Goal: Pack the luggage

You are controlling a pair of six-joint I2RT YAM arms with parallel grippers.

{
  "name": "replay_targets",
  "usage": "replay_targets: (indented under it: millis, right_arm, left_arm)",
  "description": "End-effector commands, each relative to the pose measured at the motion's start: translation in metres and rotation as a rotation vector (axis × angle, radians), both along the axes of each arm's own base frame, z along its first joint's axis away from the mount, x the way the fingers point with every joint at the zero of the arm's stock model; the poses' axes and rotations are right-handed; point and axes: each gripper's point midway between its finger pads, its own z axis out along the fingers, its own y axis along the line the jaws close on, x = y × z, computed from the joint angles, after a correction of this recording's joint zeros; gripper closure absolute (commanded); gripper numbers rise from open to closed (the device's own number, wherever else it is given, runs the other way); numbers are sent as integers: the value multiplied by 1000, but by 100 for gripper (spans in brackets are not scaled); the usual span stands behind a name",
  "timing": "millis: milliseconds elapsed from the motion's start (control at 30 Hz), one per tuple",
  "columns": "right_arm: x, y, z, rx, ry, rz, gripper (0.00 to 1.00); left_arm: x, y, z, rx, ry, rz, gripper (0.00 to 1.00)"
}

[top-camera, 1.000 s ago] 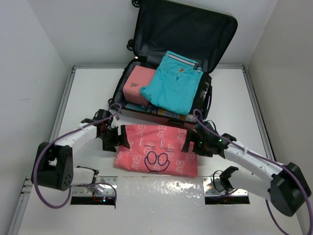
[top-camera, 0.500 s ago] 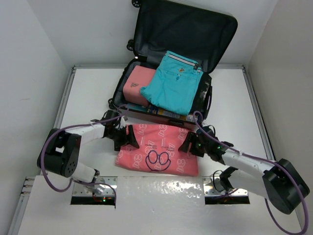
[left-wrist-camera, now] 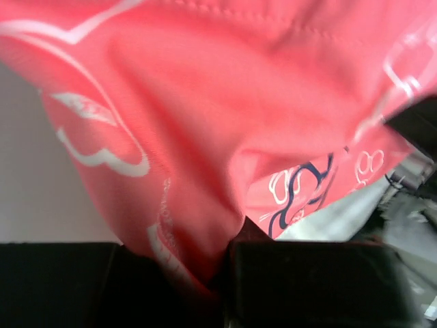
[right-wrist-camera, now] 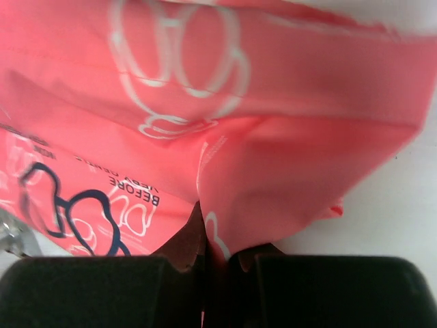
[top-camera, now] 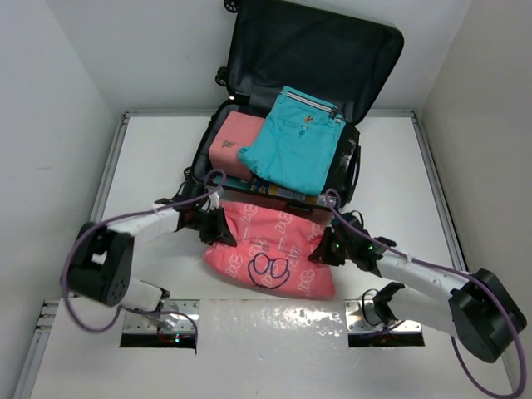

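The luggage (top-camera: 366,50), a big suitcase with dark lining, lies open at the back of the table. A folded turquoise garment (top-camera: 295,150) and a pink pouch (top-camera: 233,143) rest inside it. In front of it lies a coral-pink printed garment (top-camera: 270,253). My left gripper (top-camera: 218,230) is shut on its left edge (left-wrist-camera: 205,205). On the opposite side my right gripper (top-camera: 322,249) is shut on the right edge (right-wrist-camera: 273,184). The cloth bunches and lifts between the two grips.
White walls enclose the table (top-camera: 150,158) on three sides. Two metal base plates (top-camera: 158,324) sit at the near edge. Purple cables loop from both arms, one by the suitcase's front rim (top-camera: 274,193).
Both grippers have moved inward onto the pink garment's side edges and shut on it. The cloth, flat before, is now pulled up and bunched towards the suitcase.
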Motion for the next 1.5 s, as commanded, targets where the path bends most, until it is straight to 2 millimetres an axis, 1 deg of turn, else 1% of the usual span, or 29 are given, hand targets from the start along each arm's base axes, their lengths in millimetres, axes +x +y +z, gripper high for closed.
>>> replay_targets:
  millis: [0, 133, 233, 367, 533, 567, 633, 667, 700, 733, 767, 800, 833, 867, 900, 933, 967, 1000, 1033, 1067, 1100, 1133, 1167, 1200, 1233, 1333, 1400, 1433, 1467]
  right_arm:
    - [-17, -18, 9, -165, 42, 124, 100]
    - [-7, 4, 52, -148, -36, 227, 100]
    - [-7, 17, 75, -139, -67, 272, 100]
    - [2, 42, 127, -81, -152, 318, 100]
    - [13, 44, 195, -42, -264, 292, 100]
    - [18, 46, 221, -23, -308, 285, 100]
    - [34, 43, 243, -55, -365, 239, 100]
    - [46, 41, 272, -57, -434, 220, 100]
    - [59, 34, 268, -131, -414, 202, 100]
    - [70, 29, 276, -175, -437, 215, 100]
    - [90, 16, 300, -197, -469, 158, 100]
    - [105, 11, 307, -226, -480, 141, 100]
    - [126, 10, 301, -274, -466, 156, 100]
    - [149, -3, 324, -274, -506, 92, 100]
    - [166, -9, 328, -274, -513, 69, 100]
    - [181, -13, 332, -262, -512, 48, 100]
    - [207, -22, 328, -252, -487, 13, 100]
    - [221, -26, 327, -239, -482, -8, 100]
    - [239, -33, 314, -239, -446, -32, 100]
    - [250, -37, 308, -240, -443, -48, 100]
    - [257, -40, 301, -243, -429, -63, 100]
    - [266, -49, 280, -254, -384, -86, 100]
    - [275, -52, 274, -245, -397, -103, 100]
    - [285, -59, 255, -225, -382, -123, 100]
    - [283, -66, 244, -220, -347, -142, 100]
    - [302, -73, 217, -160, -339, -173, 100]
    - [310, -79, 198, -206, -329, -160, 71]
    - [313, -81, 194, -223, -330, -156, 60]
    - [316, -87, 182, -258, -303, -162, 44]
  left_arm:
    - [23, 4, 55, 9, -256, -79, 100]
    - [5, 3, 84, -43, -305, -111, 100]
    - [2, 8, 99, -23, -335, -113, 100]
    - [-5, 16, 127, 11, -400, -169, 100]
    - [-7, 27, 180, 65, -516, -228, 100]
    - [2, 26, 204, 66, -582, -224, 100]
    - [18, 26, 229, 79, -651, -207, 100]
    - [32, 23, 232, 90, -644, -212, 100]
    - [51, 21, 266, 91, -725, -188, 100]
    - [73, 17, 265, 96, -698, -188, 100]
    - [93, 16, 300, 85, -783, -162, 100]
    - [108, 14, 308, 85, -792, -147, 100]
    - [135, 8, 301, 92, -764, -145, 100]
    - [152, 4, 334, 79, -847, -128, 100]
    - [167, 2, 339, 88, -861, -114, 100]
    - [195, -2, 327, 107, -848, -104, 100]
    - [209, -4, 348, 107, -919, -98, 100]
    - [225, -1, 345, 142, -922, -71, 100]
    - [247, -5, 324, 161, -888, -73, 100]
    - [257, -6, 329, 167, -912, -70, 100]
    - [275, -7, 307, 194, -881, -65, 100]
    - [285, -6, 303, 207, -885, -59, 100]
    - [294, -3, 295, 233, -880, -45, 100]
    - [309, 0, 277, 250, -852, -33, 100]
    - [315, 0, 267, 256, -841, -33, 100]
    - [341, 18, 238, 295, -802, 7, 100]
    - [356, 27, 220, 312, -784, 36, 96]
    - [361, 35, 216, 316, -777, 56, 77]
    - [366, 38, 207, 325, -764, 62, 68]
